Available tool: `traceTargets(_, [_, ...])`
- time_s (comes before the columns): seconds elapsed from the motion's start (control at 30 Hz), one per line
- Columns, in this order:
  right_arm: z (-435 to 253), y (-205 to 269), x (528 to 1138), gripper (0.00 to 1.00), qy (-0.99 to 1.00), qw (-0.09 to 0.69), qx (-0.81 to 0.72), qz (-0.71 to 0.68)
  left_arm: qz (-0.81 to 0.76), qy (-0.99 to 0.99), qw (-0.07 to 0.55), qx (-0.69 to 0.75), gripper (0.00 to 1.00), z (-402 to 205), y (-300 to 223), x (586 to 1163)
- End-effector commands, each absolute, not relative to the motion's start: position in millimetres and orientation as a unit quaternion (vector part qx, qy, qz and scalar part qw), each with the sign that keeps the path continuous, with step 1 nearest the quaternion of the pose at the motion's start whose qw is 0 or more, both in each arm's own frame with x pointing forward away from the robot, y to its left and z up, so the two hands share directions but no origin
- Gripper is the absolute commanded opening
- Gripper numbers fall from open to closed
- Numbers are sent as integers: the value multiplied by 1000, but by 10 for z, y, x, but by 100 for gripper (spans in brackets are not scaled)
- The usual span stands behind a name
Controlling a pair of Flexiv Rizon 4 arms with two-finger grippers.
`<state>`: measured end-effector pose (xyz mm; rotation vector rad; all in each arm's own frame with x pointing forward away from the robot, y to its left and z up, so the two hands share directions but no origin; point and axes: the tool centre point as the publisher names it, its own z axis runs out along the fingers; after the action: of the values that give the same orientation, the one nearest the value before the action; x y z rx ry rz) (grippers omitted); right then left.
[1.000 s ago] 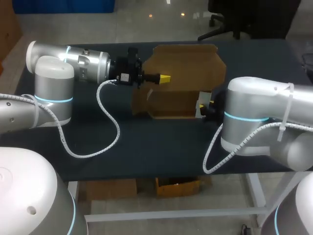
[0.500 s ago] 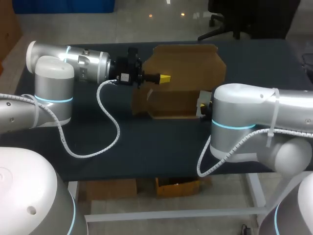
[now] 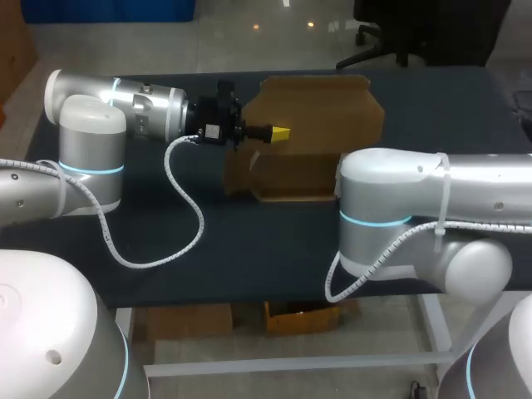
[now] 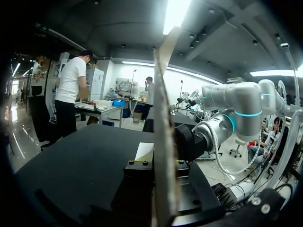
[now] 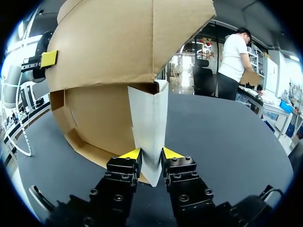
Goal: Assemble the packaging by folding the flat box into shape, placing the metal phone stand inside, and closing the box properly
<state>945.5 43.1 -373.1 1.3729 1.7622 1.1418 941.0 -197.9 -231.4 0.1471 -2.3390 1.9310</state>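
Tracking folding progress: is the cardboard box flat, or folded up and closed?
Partly folded and open: the box stands with its lid flap raised and its interior showing.

Right end effector sits bottom middle of the frame, both yellow tips pinching a white corner panel of the cardboard box from either side. The box is half open on the dark tabletop, its big brown flap filling the top. Upper left, the left end effector has a yellow tip right at that flap's edge.
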Motion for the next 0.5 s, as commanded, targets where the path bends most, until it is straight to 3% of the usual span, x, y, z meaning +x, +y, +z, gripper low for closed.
traceTargets(0.03, [-3771,490,9474,24,637,363,553,395,635,-769,53,47,0,-2331,-1981,9412])
traceTargets(0.5, [-3781,489,9530,18,620,368,572,390,635,-769,53,47,0,-2331,-1981,9412])
